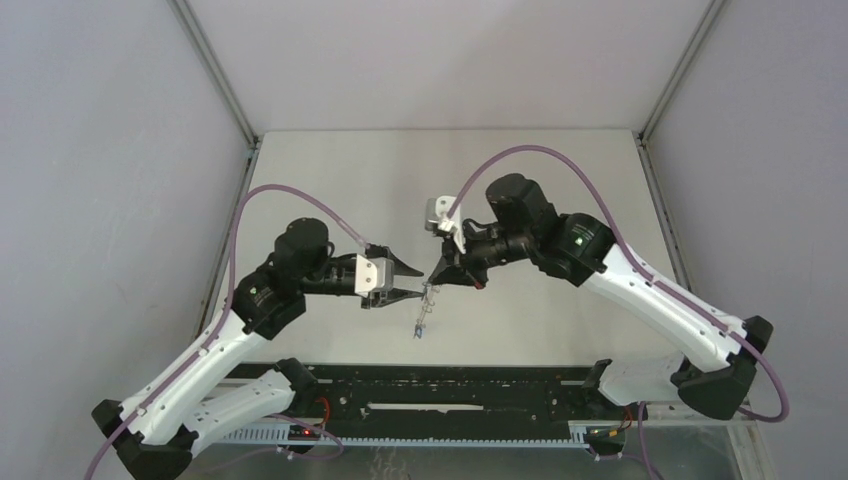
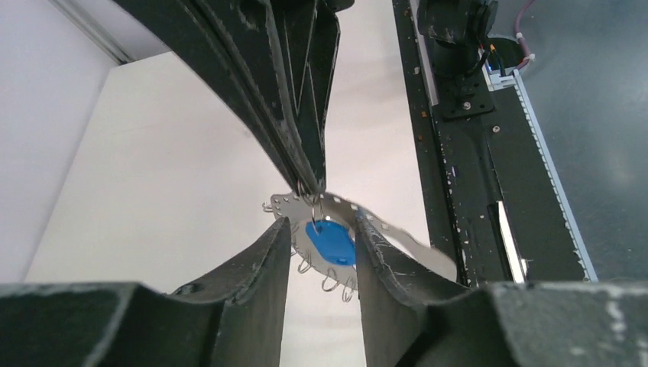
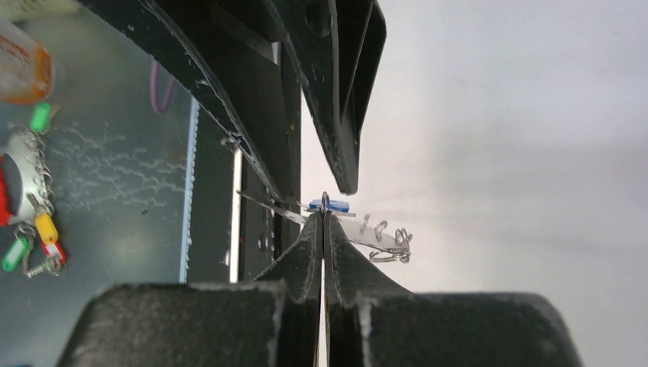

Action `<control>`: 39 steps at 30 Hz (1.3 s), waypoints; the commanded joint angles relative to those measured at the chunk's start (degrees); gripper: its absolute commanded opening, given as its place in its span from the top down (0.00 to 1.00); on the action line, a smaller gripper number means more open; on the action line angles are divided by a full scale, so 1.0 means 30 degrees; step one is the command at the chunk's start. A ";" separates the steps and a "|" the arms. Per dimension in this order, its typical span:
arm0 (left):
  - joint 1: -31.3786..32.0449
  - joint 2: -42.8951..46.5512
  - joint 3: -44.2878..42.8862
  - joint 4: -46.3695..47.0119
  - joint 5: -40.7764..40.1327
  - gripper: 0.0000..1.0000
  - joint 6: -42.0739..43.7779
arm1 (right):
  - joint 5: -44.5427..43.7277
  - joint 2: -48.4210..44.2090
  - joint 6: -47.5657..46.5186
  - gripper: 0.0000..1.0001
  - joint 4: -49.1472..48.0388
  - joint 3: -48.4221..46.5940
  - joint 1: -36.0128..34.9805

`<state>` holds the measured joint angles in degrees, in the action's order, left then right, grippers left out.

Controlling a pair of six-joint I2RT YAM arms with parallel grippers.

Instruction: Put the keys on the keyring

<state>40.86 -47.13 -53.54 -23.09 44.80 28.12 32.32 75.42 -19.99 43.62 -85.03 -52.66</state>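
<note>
Between the matt black, scuffed plastic fingers (image 2: pixel 252 283), the keyring (image 2: pixel 344 206) is thin grey metal with a dull sheen. The tag (image 2: pixel 332 243) is smooth blue plastic. Beyond the fingers, the counter (image 2: pixel 153 191) looks pale and matt.

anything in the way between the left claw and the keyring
Nothing visible does. The left claw is open, with the keyring and a blue key tag just beyond its fingertips. The right claw comes in from the opposite side, pinched shut on the keyring's rim close to the left fingertips, so space there is tight.
</note>
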 commanded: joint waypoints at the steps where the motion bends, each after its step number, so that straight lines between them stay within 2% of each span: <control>1: 0.0132 0.0512 -0.0735 -0.0073 0.0420 0.57 0.1407 | 0.3622 -0.2801 0.3327 1.00 -0.6653 0.2750 0.1217; 5: 0.0146 0.0511 -0.0642 0.0716 0.0728 0.60 0.0893 | 0.4764 -0.3369 0.4874 1.00 -0.9027 0.3946 0.1723; 8: 0.0137 0.0492 -0.0552 0.1844 0.0655 0.64 0.0051 | 0.4893 -0.3314 0.5186 1.00 -0.9460 0.4074 0.1718; 13: 0.0174 0.0575 -0.0350 0.2890 0.0408 0.65 -0.0393 | 0.4939 -0.3235 0.5391 1.00 -0.9770 0.4263 0.1534; 18: 0.0172 0.0830 -0.0315 0.3098 0.0266 0.70 -0.0226 | 0.4673 -0.3283 0.5689 1.00 -1.0253 0.4680 0.1478; 24: 0.0231 0.1234 -0.0265 0.1254 0.0618 0.76 0.1591 | 0.4186 -0.3594 0.6294 1.00 -1.1203 0.5344 0.1485; 30: 0.0478 0.1356 -0.0019 0.1127 -0.0164 0.99 0.3356 | 0.4017 -0.3832 0.7691 1.00 -1.3016 0.6149 0.1434; 39: 0.1808 0.1779 0.0825 0.0453 -0.2067 1.00 0.7666 | 0.2881 -0.4471 1.0110 1.00 -1.6514 0.8117 0.1412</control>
<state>44.62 -42.46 -52.73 -21.74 42.17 43.77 42.52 64.10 5.23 3.03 -62.33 -47.94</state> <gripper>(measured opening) 0.008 0.007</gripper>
